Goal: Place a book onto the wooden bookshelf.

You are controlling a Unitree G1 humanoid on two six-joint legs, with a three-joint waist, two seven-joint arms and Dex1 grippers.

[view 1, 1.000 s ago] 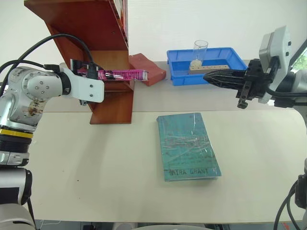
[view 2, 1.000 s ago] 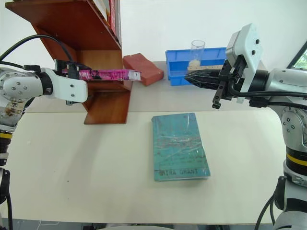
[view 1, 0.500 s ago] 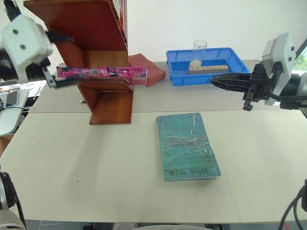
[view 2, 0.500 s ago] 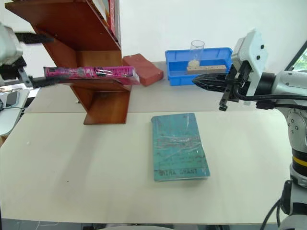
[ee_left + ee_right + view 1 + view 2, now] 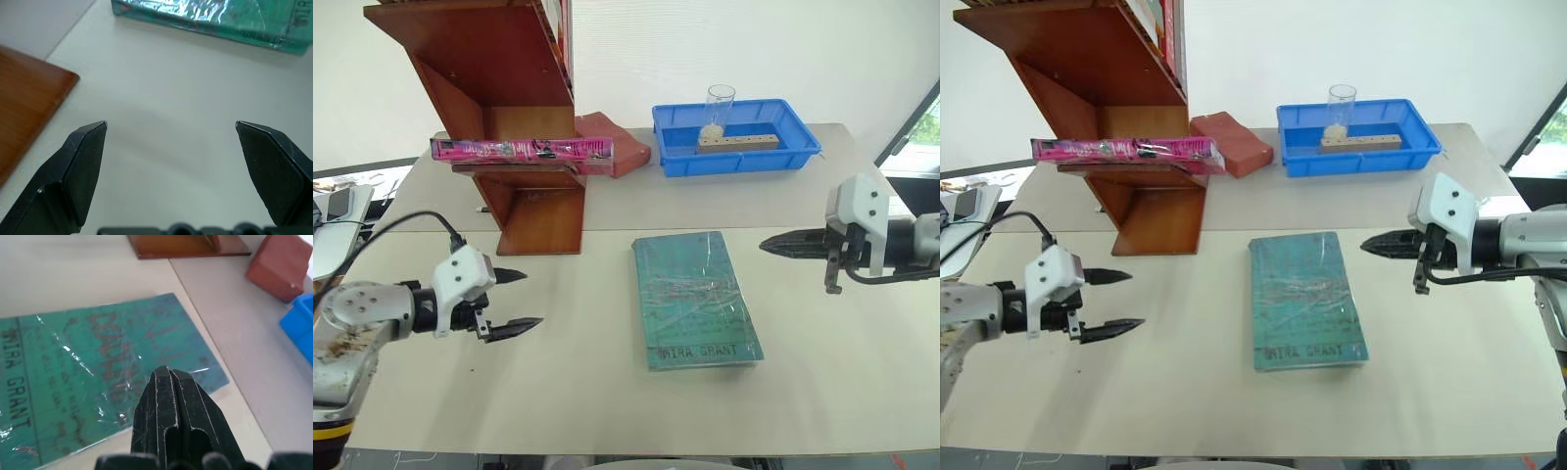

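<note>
The pink book (image 5: 521, 149) lies flat on a lower shelf of the wooden bookshelf (image 5: 514, 98), its ends sticking out past both sides. My left gripper (image 5: 517, 300) hovers open and empty over the table, in front of and to the left of the shelf; its fingers (image 5: 83, 161) stand wide apart in the left wrist view. My right gripper (image 5: 771, 246) is shut on nothing and points left, just right of the teal-green book (image 5: 695, 298). In the right wrist view its closed fingertips (image 5: 166, 382) hang above that teal-green book (image 5: 73, 382).
A blue plastic tray (image 5: 736, 137) with a glass and a wooden block stands at the back of the table. A reddish-brown brick (image 5: 612, 140) lies beside the shelf. The teal-green book takes the table's middle.
My left gripper has let go of the pink book, which stays on the shelf, and dropped back and down to the table's front left. The right gripper has sunk lower.
</note>
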